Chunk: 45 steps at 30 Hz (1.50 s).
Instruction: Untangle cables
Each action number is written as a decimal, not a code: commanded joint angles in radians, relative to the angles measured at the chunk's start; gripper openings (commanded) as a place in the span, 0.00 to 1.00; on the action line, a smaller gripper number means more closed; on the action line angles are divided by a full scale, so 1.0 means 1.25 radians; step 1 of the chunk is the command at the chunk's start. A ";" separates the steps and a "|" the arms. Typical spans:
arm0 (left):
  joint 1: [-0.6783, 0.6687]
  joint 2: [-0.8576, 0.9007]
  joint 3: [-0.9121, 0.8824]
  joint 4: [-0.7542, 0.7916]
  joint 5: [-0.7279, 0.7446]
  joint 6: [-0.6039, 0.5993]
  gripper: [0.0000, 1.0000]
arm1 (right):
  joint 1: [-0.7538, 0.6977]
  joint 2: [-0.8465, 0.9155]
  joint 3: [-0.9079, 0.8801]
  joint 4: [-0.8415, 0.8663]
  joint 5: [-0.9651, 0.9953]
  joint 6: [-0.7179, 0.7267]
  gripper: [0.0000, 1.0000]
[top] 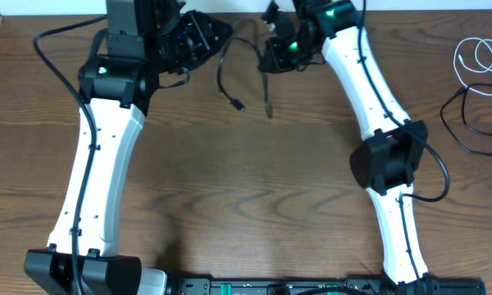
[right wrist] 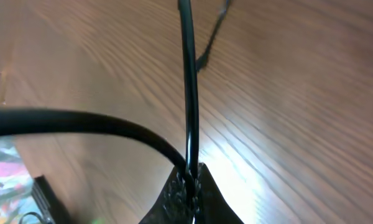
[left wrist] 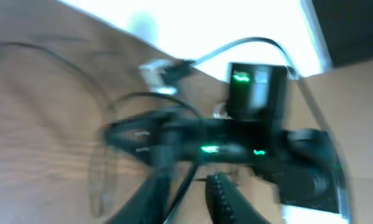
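A thin black cable [top: 221, 80] hangs between my two grippers at the table's far edge. Its two plug ends [top: 239, 105] dangle to the wood. My right gripper [top: 271, 56] is shut on it, and the right wrist view shows the cord [right wrist: 188, 74] pinched between the fingertips [right wrist: 191, 186]. My left gripper [top: 223, 37] is just to its left. In the blurred left wrist view its fingers [left wrist: 189, 199] stand apart with the cable [left wrist: 188, 180] running between them. The white cable [top: 479, 56] lies coiled at the far right.
A thin black cord [top: 457, 123] loops on the table below the white cable at the right edge. The right arm's elbow [top: 389, 160] sits at centre right. The left arm [top: 102, 164] runs along the left side.
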 commanded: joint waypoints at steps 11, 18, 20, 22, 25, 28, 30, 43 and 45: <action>0.016 -0.013 0.003 -0.171 -0.296 0.059 0.90 | -0.136 -0.287 0.005 -0.094 0.156 -0.085 0.01; 0.016 -0.013 0.003 -0.182 -0.296 0.070 0.90 | -0.262 -0.455 0.005 -0.092 0.174 -0.072 0.01; 0.016 -0.013 0.003 -0.182 -0.296 0.073 0.90 | -0.368 -0.530 0.005 -0.076 0.186 -0.028 0.01; 0.016 -0.013 0.003 -0.182 -0.296 0.076 0.90 | -0.437 -0.571 0.005 -0.060 0.185 0.002 0.01; 0.016 -0.012 0.003 -0.182 -0.296 0.076 0.90 | -0.530 -0.622 0.005 -0.030 0.182 0.041 0.01; 0.016 -0.007 0.003 -0.182 -0.296 0.076 0.90 | -0.619 -0.668 0.005 0.023 0.183 0.061 0.01; 0.016 -0.004 0.003 -0.182 -0.296 0.076 0.90 | -0.669 -0.687 0.005 0.056 0.184 0.070 0.01; 0.016 0.008 0.003 -0.184 -0.296 0.076 0.90 | -0.961 -0.607 0.005 0.142 0.183 0.126 0.01; 0.016 0.008 0.003 -0.184 -0.296 0.076 0.90 | -0.961 -0.575 0.005 0.121 0.183 0.102 0.01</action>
